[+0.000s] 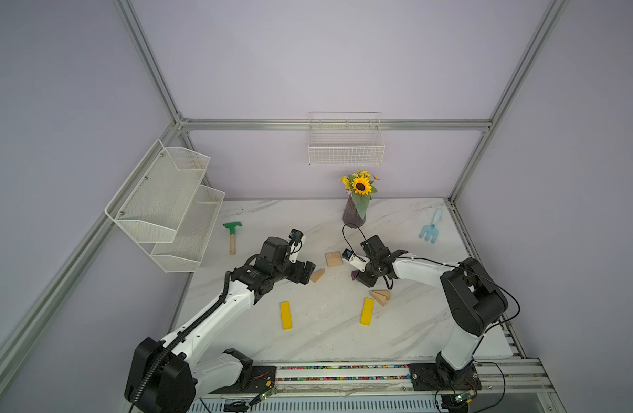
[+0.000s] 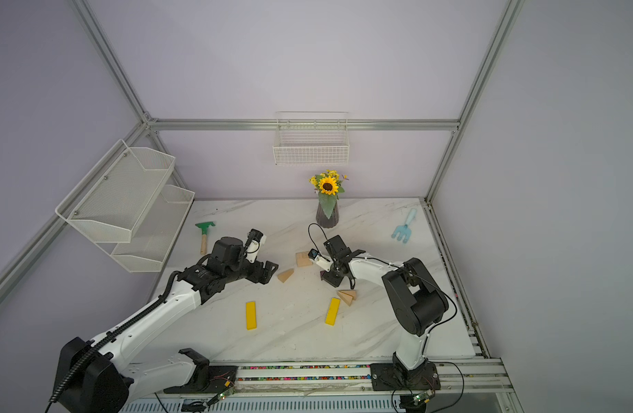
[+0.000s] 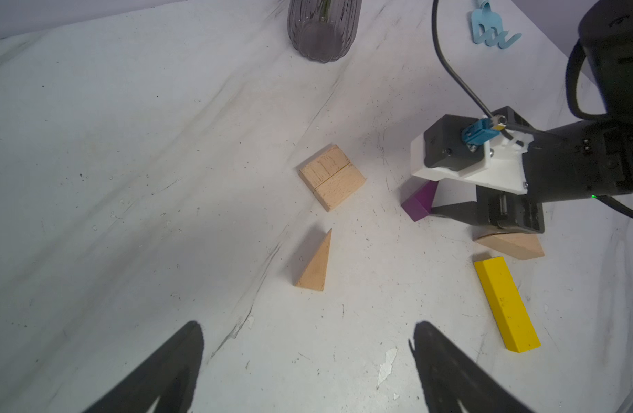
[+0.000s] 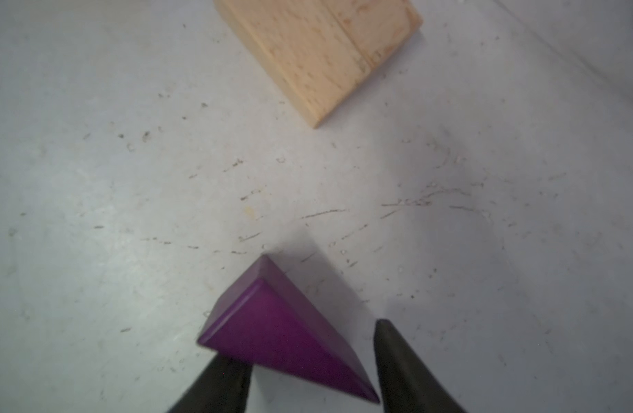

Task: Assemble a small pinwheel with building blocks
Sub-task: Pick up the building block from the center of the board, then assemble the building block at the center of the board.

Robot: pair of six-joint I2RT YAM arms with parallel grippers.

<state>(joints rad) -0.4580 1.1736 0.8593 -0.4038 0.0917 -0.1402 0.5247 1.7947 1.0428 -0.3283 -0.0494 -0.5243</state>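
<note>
- The hub (image 1: 334,259), two plain blocks laid touching as a square, sits mid-table. It looks like the only part of the pinwheel in place. Clock directions below run from the hub in a top view, 12 toward the back wall.
- Purple wedge (image 4: 282,336): near the hub at 4 o'clock, apart from it, between the fingers of the right gripper (image 4: 304,339).
- Right gripper: jaws part-way in around the purple wedge, one finger against its edge and the other just beside it. Whether the clamp is firm I cannot tell.
- Plain wedge (image 3: 316,264): near at 7 o'clock, lying flat, not touching the hub.
- Left gripper (image 3: 307,325): jaws wide apart and empty, just beyond that wedge at 8 o'clock.
- Wedge pair (image 1: 380,296): farther out at 4 o'clock, past the right gripper, the two touching each other.
- A yellow bar (image 1: 286,315) at 7 o'clock and a second yellow bar (image 1: 367,311) at 5 o'clock, well apart and clear of the hub.
- Outer ring: vase (image 1: 353,214) at 1, rake (image 1: 431,225) at 2, hoe (image 1: 232,234) at 10.
- Judgement: early. All four blades are yet to be set against the hub, and both bars yet to be lined up as the stick. The step in hand seems to be taking the purple wedge as the first blade.
</note>
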